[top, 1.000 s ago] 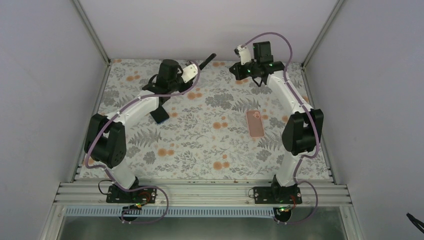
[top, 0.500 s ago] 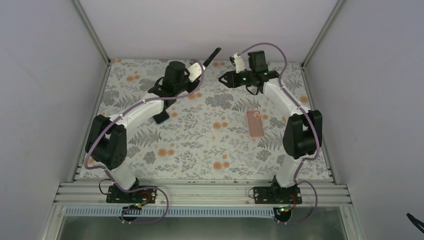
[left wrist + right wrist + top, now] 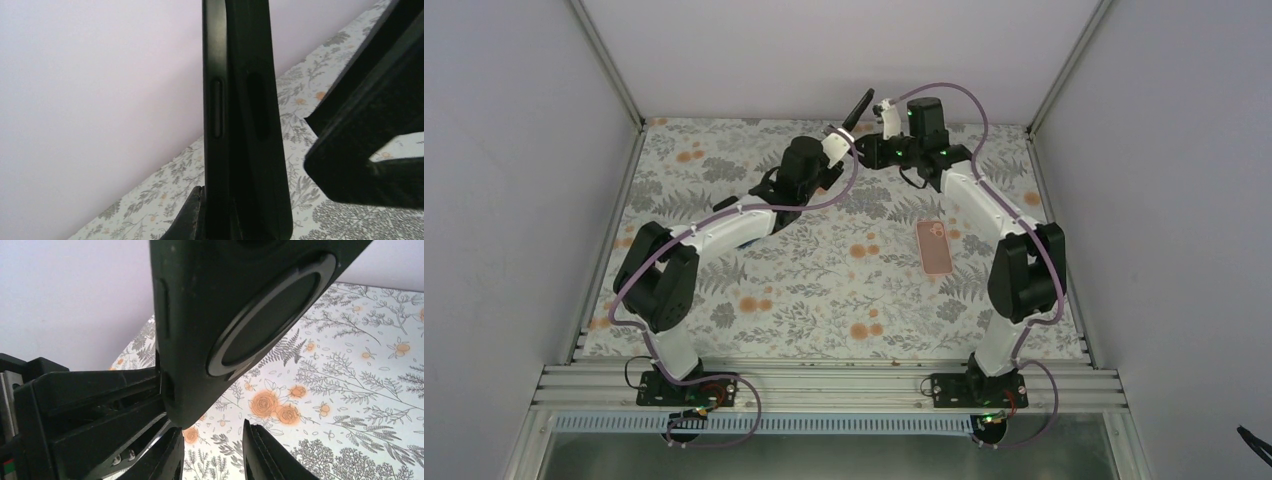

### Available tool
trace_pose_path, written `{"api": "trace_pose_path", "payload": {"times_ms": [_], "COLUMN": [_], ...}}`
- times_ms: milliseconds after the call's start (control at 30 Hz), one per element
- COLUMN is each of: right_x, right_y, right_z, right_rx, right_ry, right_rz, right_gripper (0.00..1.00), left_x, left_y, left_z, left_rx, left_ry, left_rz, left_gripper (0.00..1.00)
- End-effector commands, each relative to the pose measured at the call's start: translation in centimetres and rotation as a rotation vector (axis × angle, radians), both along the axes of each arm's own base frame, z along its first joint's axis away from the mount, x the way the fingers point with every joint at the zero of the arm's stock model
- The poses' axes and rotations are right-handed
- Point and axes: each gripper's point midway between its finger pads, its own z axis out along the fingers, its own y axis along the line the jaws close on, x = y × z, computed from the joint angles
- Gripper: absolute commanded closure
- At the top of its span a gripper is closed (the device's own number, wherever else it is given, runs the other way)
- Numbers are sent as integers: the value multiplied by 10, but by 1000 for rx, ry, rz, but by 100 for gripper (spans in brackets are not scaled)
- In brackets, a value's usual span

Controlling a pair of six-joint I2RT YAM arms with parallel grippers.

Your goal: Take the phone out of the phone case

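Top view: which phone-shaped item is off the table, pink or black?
The black case, held up by the left gripper; the pink one lies flat on the table.

Pink phone (image 3: pixel 935 247) on floral table (image 3: pixel 824 290)

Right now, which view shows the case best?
Right wrist: the case fills the frame close up, with its back, the round ring and one side edge showing. Left wrist shows only its thin edge, with a button. Top shows just a small dark sliver.
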Motion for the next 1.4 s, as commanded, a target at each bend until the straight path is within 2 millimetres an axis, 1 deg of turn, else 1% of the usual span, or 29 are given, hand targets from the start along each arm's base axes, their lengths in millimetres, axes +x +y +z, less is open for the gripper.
{"api": "trace_pose_path", "payload": {"times_ms": [0, 67, 167, 233, 433, 600, 867, 1100, 1200, 1367], "right_x": [-5, -7, -7, -6, -2, 3, 17, 19, 16, 19], "right_y": [6, 6, 9, 13, 23, 27, 21, 21, 19, 17], "right_z": [35, 38, 38, 37, 47, 51, 27, 10, 5, 11], "right_rx": [68, 86, 105, 116, 135, 142, 80, 52, 43, 48], "right_ry": [-56, -52, -40, -33, -58, -89, -92, -62, -59, -90], "right_rz": [12, 10, 6, 5, -10, -39, -97, -102, -106, -129], "right_gripper": [68, 66, 60, 59, 55, 55, 57, 57, 57, 57], "left_x": [11, 12, 11, 11, 10, 7, 6, 7, 8, 4], "left_y": [8, 11, 9, 5, 1, -5, -6, -5, -5, -9], "left_z": [34, 34, 36, 36, 38, 40, 53, 65, 69, 65], "left_rx": [-63, -73, -105, -117, -144, -181, -206, -216, -219, -233], "left_ry": [-122, -129, -125, -119, -106, -73, -68, -80, -85, -59], "left_rz": [82, 101, 96, 90, 73, 53, 51, 58, 60, 34], "left_gripper": [98, 98, 98, 98, 98, 98, 98, 98, 98, 98]}}
